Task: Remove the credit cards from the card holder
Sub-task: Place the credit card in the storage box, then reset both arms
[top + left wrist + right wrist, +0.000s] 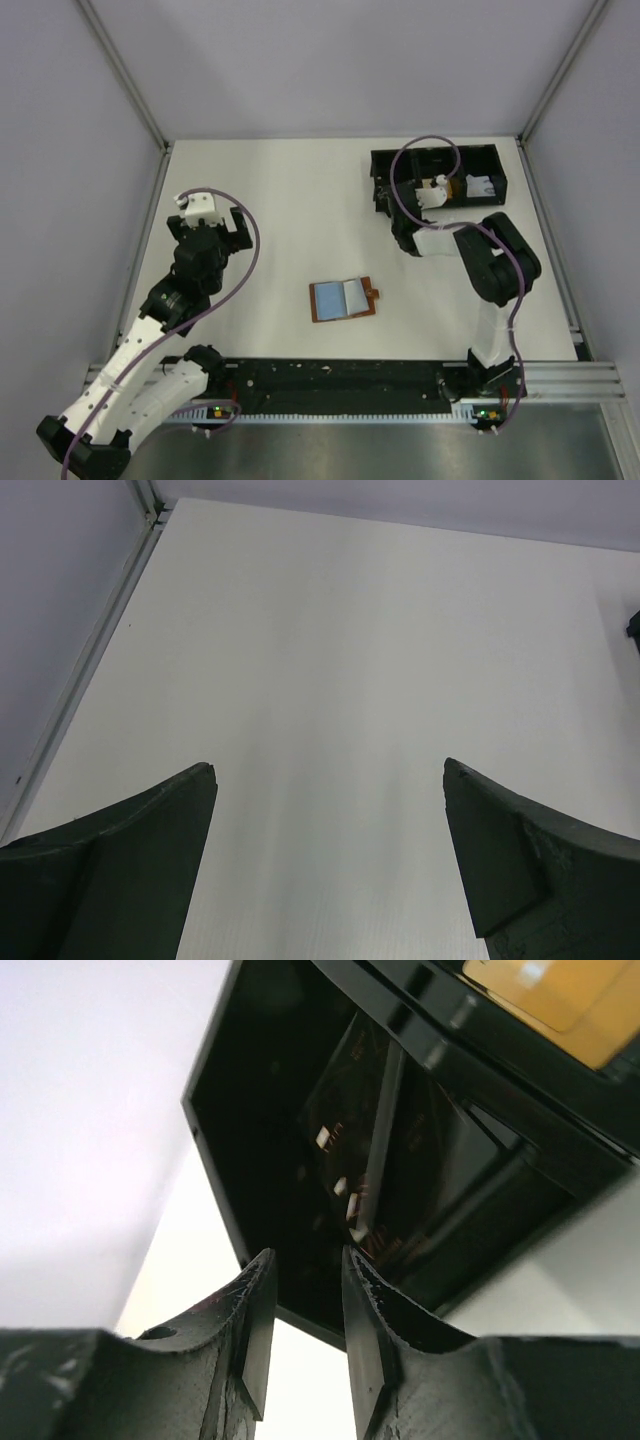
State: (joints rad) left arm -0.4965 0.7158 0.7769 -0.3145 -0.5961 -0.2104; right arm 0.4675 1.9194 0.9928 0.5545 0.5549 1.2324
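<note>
The card holder [343,299] lies open in the middle of the tabletop [290,190], well apart from both grippers. The left gripper [330,770] is spread wide over the tabletop at the left. The right gripper [308,1260] has a narrow gap holding nothing, right by the edge of the black tray [250,1130] at the upper right.

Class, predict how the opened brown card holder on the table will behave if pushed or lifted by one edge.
The card holder lies thin and flat, so it would probably slide rather than tip or roll. Its centre fold suggests one half may hinge and droop when lifted. Being so slim, it is likely light.
</note>
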